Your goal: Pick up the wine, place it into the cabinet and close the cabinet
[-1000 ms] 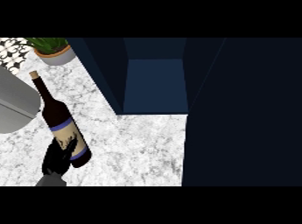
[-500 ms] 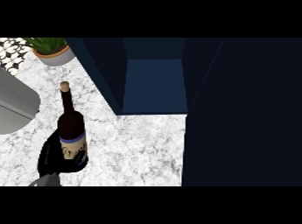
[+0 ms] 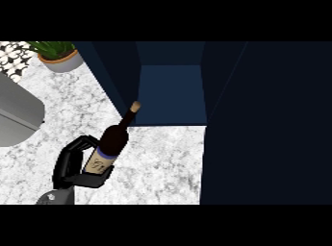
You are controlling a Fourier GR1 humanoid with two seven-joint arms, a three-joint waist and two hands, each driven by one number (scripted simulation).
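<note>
Left hand [image 3: 70, 166] curled round wine bottle [image 3: 114, 140], low on label, over marble counter [image 3: 161, 163]. Long axis tilts up-right, cork aimed at open cabinet [image 3: 172, 93] just ahead. Opening lies forward-right of hand. Right hand nowhere in shot, so left looks set to deliver.

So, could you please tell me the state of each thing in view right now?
Wine bottle: held, tilted, neck toward the cabinet's opening, not yet inside.
Left hand: shut on the wine bottle's body.
Cabinet: open.
Door: swung out at the view's right.
Potted plant: upright on the counter, far left.
</note>
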